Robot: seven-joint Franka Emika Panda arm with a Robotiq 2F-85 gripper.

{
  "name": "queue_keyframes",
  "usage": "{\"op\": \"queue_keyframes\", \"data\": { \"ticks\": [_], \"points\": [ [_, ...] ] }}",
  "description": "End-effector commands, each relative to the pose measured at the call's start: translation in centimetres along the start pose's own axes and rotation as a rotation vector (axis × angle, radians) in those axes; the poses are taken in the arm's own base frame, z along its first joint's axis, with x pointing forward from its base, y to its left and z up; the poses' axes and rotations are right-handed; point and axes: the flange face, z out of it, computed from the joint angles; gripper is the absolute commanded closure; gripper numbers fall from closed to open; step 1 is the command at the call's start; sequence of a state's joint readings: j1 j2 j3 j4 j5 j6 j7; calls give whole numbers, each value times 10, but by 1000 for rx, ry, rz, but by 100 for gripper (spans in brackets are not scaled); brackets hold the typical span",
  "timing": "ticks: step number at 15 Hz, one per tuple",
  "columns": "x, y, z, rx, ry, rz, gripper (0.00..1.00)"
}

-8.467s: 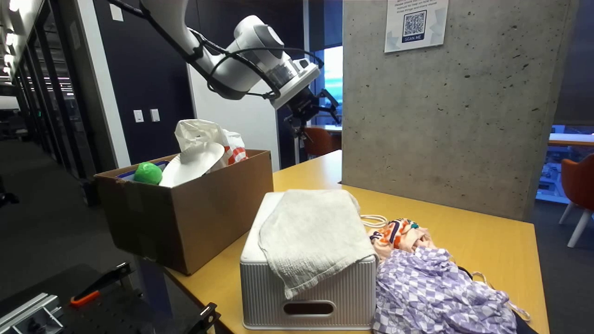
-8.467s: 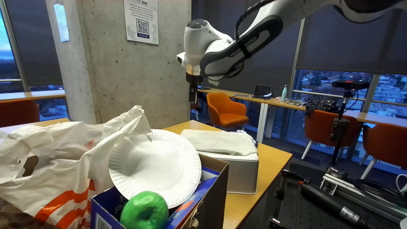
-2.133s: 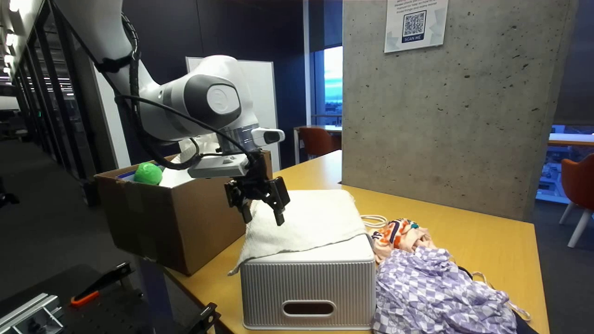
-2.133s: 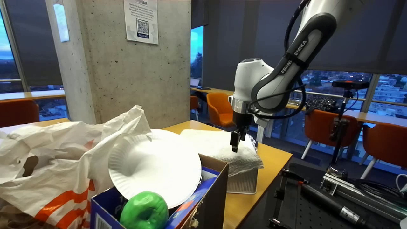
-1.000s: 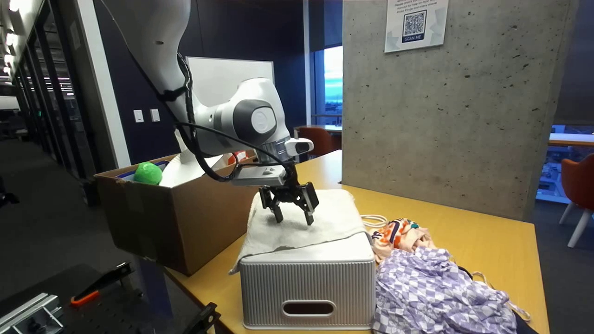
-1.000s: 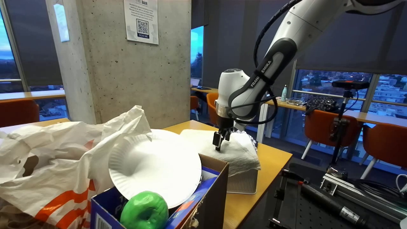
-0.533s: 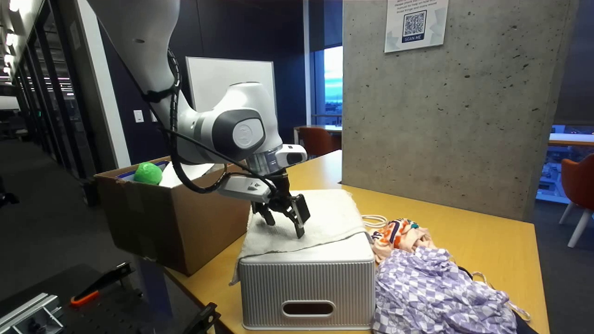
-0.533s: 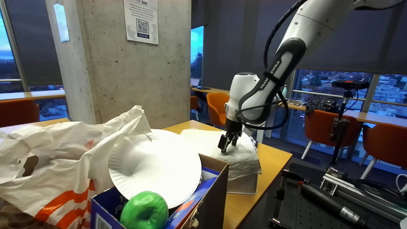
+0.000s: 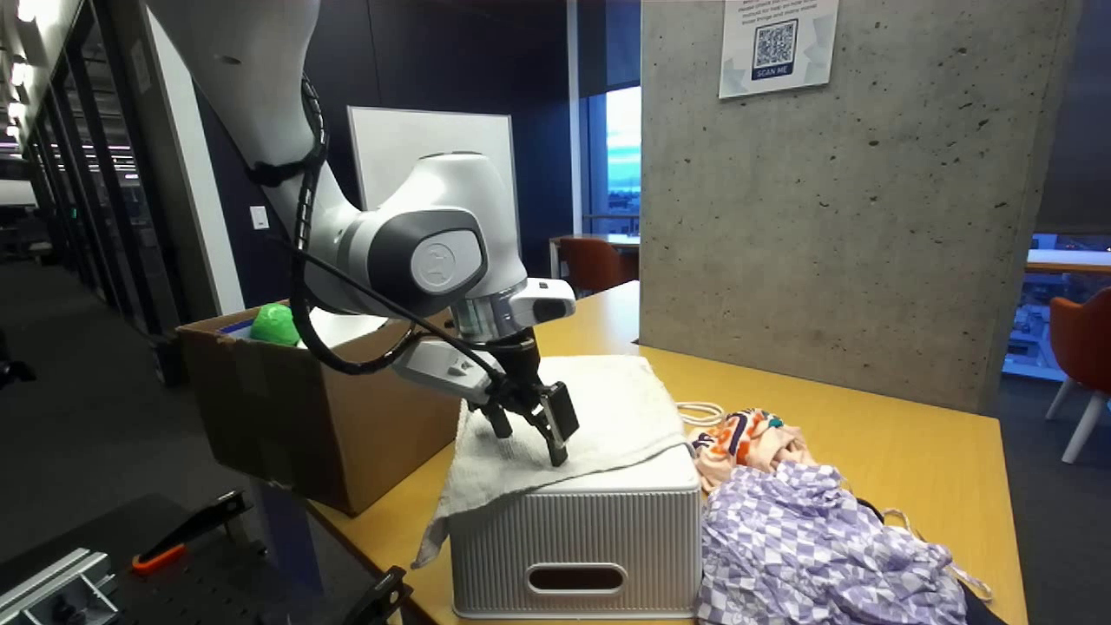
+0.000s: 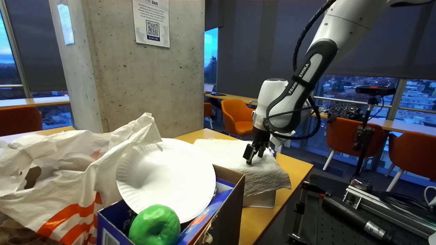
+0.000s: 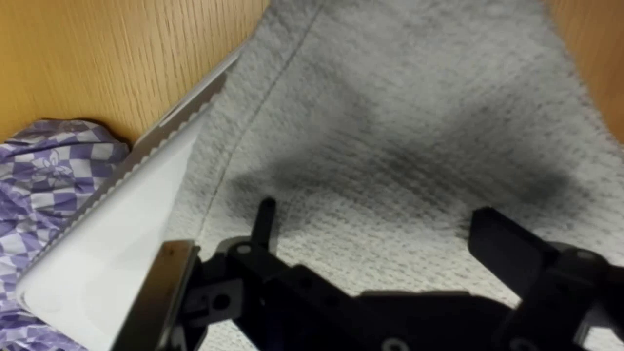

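My gripper [image 9: 529, 444] is open, with its fingers spread and nothing between them. A cream-white towel [image 9: 608, 408] lies over a white ribbed bin [image 9: 625, 538]. The fingertips point down at the towel and appear to touch its top. One towel corner hangs past the bin's edge on the cardboard box side. In an exterior view, the gripper [image 10: 254, 159] is over the towel [image 10: 262, 178], which partly hides the bin [image 10: 264, 200]. In the wrist view, the spread fingers [image 11: 375, 206] are over the towel [image 11: 414, 122]. A bare corner of the bin's top [image 11: 117, 234] shows at left.
A cardboard box [image 9: 399, 425] beside the bin holds a green round object [image 10: 155, 224], a white plate [image 10: 167, 180] and a white bag [image 10: 68, 180]. Purple checked cloth [image 9: 825, 547] and patterned peach cloth [image 9: 764, 447] lie on the table [image 9: 903, 443]. A concrete pillar [image 9: 833, 217] stands behind.
The arm came down from high up to the towel. The towel no longer hangs over the bin's handle side. Lately the open gripper and towel shifted towards the overhanging corner, which hangs lower.
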State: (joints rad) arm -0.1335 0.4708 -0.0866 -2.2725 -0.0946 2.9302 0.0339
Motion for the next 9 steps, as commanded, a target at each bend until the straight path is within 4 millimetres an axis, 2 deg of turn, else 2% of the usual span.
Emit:
{"op": "queue_keyframes", "data": {
  "ticks": [1, 7, 9],
  "points": [
    [-17, 16, -6, 13, -33, 47, 0],
    [-11, 24, -3, 14, -89, 122, 0],
    [-6, 30, -8, 6, -87, 126, 0]
  ]
}}
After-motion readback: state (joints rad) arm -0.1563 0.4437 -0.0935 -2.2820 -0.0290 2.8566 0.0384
